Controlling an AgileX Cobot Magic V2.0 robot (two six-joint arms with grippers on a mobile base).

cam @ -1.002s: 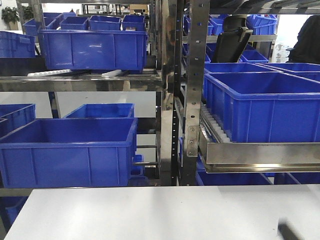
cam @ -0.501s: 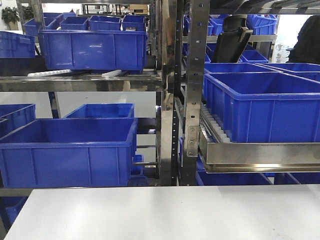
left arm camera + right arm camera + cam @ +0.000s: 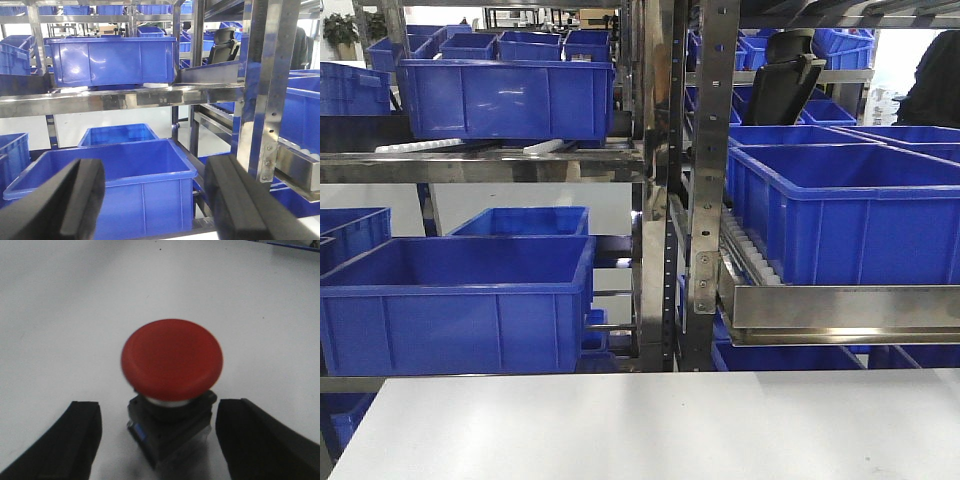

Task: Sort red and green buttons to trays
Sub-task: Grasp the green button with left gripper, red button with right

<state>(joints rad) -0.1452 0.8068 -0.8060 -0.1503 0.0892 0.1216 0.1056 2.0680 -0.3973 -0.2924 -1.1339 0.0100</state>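
My right gripper (image 3: 160, 412) is moving, open, fingers (image 3: 80, 440) flanking the red mushroom-cap push-button with black body (image 3: 171, 360), lower centre of frame on the white desk (image 3: 75, 300). My left gripper (image 3: 155, 170) is hanging released before blue plastic crates (image 3: 115, 60).

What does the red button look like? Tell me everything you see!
The red button has a round, smooth, mushroom-shaped red cap, a silvery ring beneath it and a blocky black body. It stands upright on the white table, between the two sides of the open right claw, which is not squeezing it.
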